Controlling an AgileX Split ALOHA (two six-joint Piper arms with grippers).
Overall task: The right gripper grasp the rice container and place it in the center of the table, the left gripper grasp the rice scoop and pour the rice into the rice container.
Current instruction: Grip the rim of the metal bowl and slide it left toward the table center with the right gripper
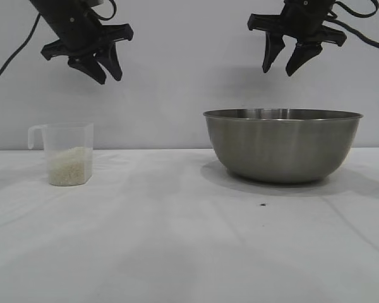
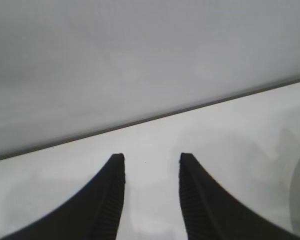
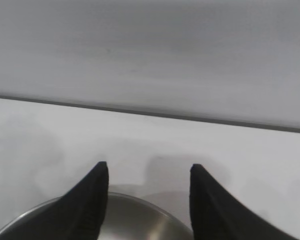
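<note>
The rice container (image 1: 282, 144), a large steel bowl, stands on the white table (image 1: 177, 240) at the right. Its rim also shows in the right wrist view (image 3: 130, 220). My right gripper (image 1: 281, 68) hangs open and empty high above the bowl; in its own view the gripper (image 3: 149, 167) has its jaws apart. The rice scoop (image 1: 68, 153), a clear plastic cup with a loop handle, stands at the left with rice (image 1: 69, 166) in its lower part. My left gripper (image 1: 109, 78) hangs open and empty above and slightly right of the cup; in its own view the gripper (image 2: 151, 157) shows only bare table between its fingers.
A grey wall (image 1: 177, 76) rises behind the table. A small dark speck (image 1: 263, 204) lies on the table in front of the bowl. Black cables run from both arms at the top.
</note>
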